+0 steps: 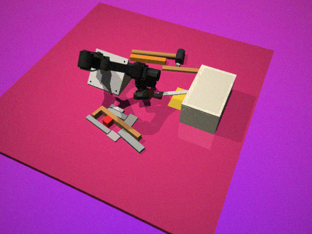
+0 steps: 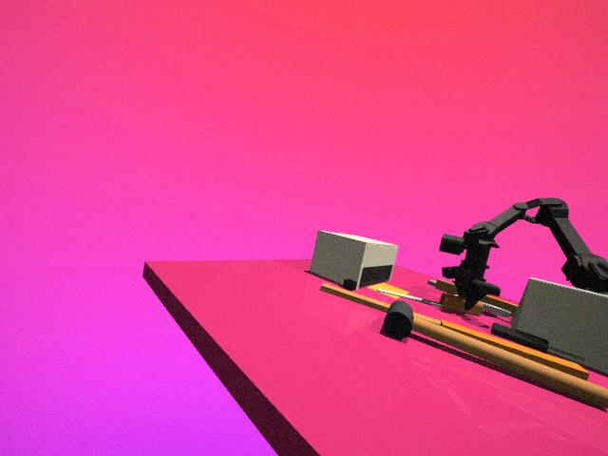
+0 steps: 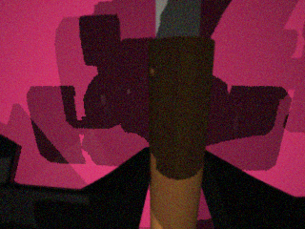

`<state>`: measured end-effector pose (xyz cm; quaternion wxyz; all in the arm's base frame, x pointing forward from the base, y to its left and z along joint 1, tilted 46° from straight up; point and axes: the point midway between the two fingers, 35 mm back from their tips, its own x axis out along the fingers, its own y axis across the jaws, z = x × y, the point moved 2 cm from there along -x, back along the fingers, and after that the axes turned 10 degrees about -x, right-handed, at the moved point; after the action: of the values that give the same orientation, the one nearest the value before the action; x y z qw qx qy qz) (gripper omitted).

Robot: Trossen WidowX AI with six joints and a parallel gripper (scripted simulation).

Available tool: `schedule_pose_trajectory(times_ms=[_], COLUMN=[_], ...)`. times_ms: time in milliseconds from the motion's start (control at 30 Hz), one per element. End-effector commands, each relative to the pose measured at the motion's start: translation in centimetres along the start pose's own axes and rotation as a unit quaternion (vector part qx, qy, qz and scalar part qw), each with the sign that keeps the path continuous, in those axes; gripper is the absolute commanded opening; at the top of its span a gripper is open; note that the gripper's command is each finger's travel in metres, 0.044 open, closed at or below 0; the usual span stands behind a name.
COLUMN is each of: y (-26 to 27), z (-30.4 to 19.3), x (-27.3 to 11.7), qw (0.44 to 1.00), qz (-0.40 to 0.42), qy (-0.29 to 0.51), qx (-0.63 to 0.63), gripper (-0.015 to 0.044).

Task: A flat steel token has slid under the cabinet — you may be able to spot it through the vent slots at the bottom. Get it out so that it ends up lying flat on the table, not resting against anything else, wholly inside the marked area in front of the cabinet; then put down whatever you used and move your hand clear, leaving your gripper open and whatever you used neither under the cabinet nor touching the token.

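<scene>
The cabinet (image 1: 211,90) (image 2: 338,257) is a pale box with a dark opening (image 2: 377,275) low in its front. The yellow marked area (image 1: 173,103) (image 2: 387,286) lies before it. My gripper (image 1: 146,95) (image 2: 468,303) (image 3: 173,154) is shut on the brown handle (image 3: 176,200) of a long tool. The tool's flat grey blade (image 1: 173,93) (image 2: 409,296) (image 3: 183,21) points at the cabinet and reaches across the marked area. In the top view its tip meets the cabinet's front top edge in outline; whether it touches anything is unclear. The steel token is not visible.
A mallet (image 1: 180,55) (image 2: 398,318), an orange bar (image 1: 147,59) and a wooden stick (image 1: 180,69) (image 2: 353,296) lie on one side. On the other are a wooden L-shaped piece (image 1: 123,124), a red cube (image 1: 107,121) and several grey flat pieces (image 1: 132,141).
</scene>
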<state>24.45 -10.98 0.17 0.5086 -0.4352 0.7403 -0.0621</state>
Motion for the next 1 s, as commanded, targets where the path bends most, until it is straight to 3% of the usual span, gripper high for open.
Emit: schedule_pose_trajectory(times_ms=[0, 967], y=[0.3, 2.4], z=[0.6, 2.9], x=[-0.1, -0.1], qw=[1.000, 1.000], qz=[-0.001, -0.001], qy=[-0.002, -0.002], qx=[-0.002, -0.002], gripper=[0.0000, 0.0000])
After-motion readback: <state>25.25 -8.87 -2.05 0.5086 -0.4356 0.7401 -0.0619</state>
